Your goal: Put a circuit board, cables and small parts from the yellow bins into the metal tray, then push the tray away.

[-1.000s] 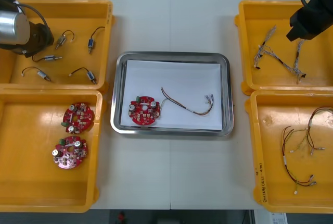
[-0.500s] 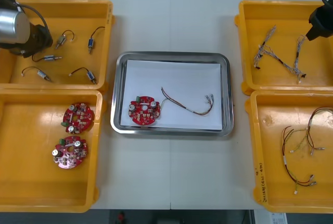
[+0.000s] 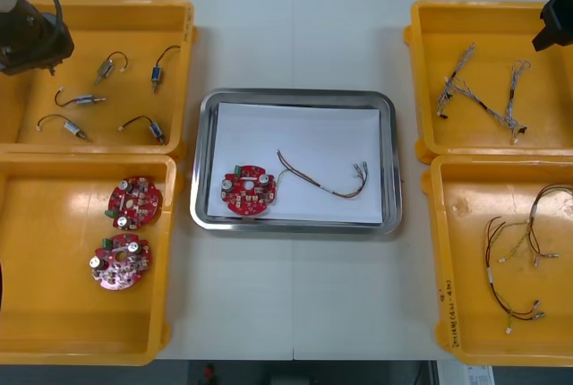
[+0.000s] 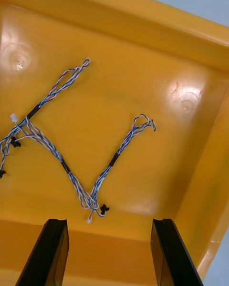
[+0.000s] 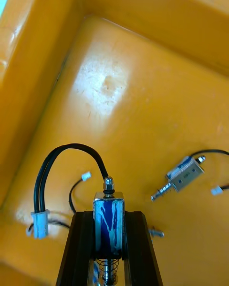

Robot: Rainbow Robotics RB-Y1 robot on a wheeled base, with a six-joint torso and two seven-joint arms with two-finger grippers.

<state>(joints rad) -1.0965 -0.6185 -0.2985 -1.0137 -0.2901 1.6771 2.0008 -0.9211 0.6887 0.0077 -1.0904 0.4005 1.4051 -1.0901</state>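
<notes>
Partly done: the metal tray (image 3: 387, 170), mid bench (image 3: 295, 36), already holds one red circuit board (image 3: 248, 191) and one red and yellow cable (image 3: 322, 181) on its white inside, with no small part in it yet. Left claw (image 5: 109, 229) is over the far left yellow bin (image 3: 116, 5), pinching a small metal part (image 5: 108, 212) that looks lifted clear of the bin floor. Right claw (image 4: 109, 224) hangs spread and empty over the far right yellow bin (image 3: 483, 7), above the twisted blue and white cables (image 4: 65, 166). Left to do, by judgement: part into tray, probably a blue and white cable too, then the push away.
</notes>
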